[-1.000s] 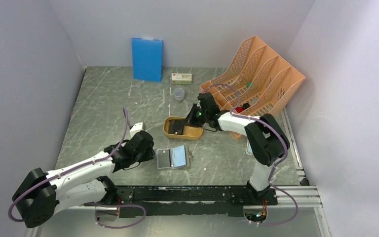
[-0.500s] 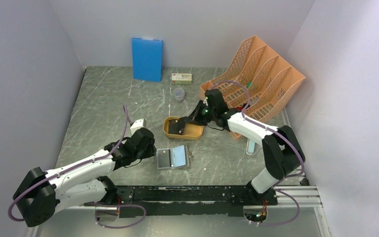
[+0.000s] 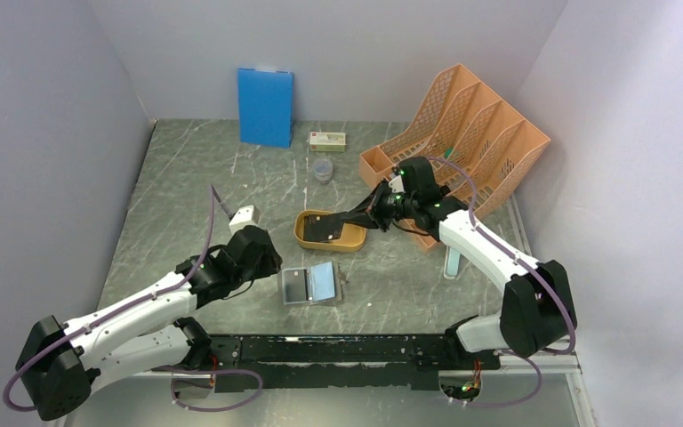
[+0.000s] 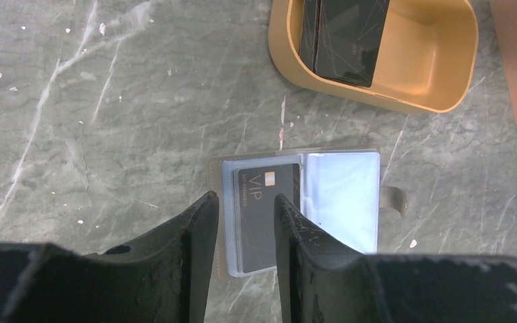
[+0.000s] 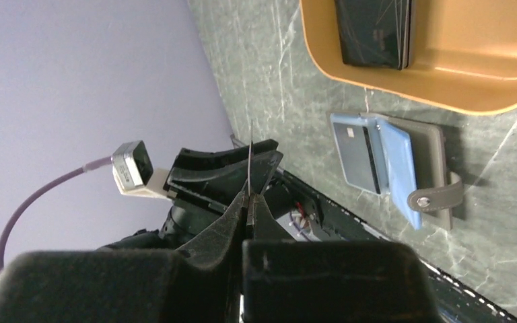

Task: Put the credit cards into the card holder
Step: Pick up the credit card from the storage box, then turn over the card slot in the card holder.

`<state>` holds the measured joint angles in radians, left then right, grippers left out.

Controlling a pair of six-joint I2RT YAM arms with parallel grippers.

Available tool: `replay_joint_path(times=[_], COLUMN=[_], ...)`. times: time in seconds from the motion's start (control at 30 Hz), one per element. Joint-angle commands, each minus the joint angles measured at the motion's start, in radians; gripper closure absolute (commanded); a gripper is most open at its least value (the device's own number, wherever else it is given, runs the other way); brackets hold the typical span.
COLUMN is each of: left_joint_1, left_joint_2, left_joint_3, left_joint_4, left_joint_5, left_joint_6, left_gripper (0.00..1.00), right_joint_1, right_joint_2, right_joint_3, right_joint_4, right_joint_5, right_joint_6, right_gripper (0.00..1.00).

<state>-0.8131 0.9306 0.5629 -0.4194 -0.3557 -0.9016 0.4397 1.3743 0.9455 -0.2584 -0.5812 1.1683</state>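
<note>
The grey card holder (image 3: 309, 285) lies open on the table, and one dark credit card (image 4: 266, 215) marked VIP sits in its left pocket. My left gripper (image 4: 242, 202) hovers open over that left side, its fingers straddling the card without holding anything. Two more dark credit cards (image 4: 343, 37) lie stacked in the mustard tray (image 3: 329, 233). My right gripper (image 5: 250, 192) is shut on a thin credit card (image 5: 250, 151), seen edge-on. In the top view the right gripper (image 3: 372, 212) hangs over the tray's right end.
An orange file rack (image 3: 462, 133) stands just behind the right arm. A blue board (image 3: 265, 107) leans on the back wall, with a small box (image 3: 327, 140) and a clear cup (image 3: 323, 169) near it. A black rail (image 3: 347, 351) runs along the near edge.
The right gripper has risen over the tray's right end, with a card in it. The left arm has barely shifted beside the card holder.
</note>
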Motion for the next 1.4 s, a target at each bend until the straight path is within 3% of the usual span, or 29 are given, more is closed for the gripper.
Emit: replay_joint_path(times=[0.0, 0.17, 0.23, 0.3, 0.53, 0.93, 1.37], left_joint_1=[0.001, -0.007, -0.033, -0.085, -0.213, -0.219, -0.223], left_joint_2=[-0.003, -0.006, 0.015, 0.055, 0.285, 0.491, 0.656], left_joint_3=[0.024, 0.007, 0.013, 0.034, 0.125, 0.174, 0.167], left_joint_4=[0.027, 0.174, 0.196, 0.205, 0.271, 0.297, 0.269], left_joint_5=[0.041, 0.246, 0.269, 0.246, 0.179, 0.153, 0.071], left_joint_6=[0.071, 0.199, 0.221, 0.231, 0.218, 0.167, 0.167], left_gripper=[0.58, 0.46, 0.35, 0.32, 0.35, 0.36, 0.43], right_joint_1=[0.001, 0.022, 0.023, 0.024, 0.054, 0.169, 0.205], right_joint_2=[-0.03, -0.064, -0.123, -0.17, -0.287, -0.238, -0.221], right_joint_3=[-0.018, 0.084, 0.032, -0.03, -0.234, -0.263, -0.281], right_joint_4=[-0.012, -0.258, -0.28, -0.289, -0.179, -0.106, -0.104], right_joint_5=[-0.084, 0.1, 0.177, 0.216, 0.173, 0.102, 0.18], right_joint_6=[0.014, -0.425, -0.506, -0.547, -0.559, -0.597, -0.572], right_gripper=[1.0, 1.0, 1.0, 1.0, 1.0, 1.0, 1.0])
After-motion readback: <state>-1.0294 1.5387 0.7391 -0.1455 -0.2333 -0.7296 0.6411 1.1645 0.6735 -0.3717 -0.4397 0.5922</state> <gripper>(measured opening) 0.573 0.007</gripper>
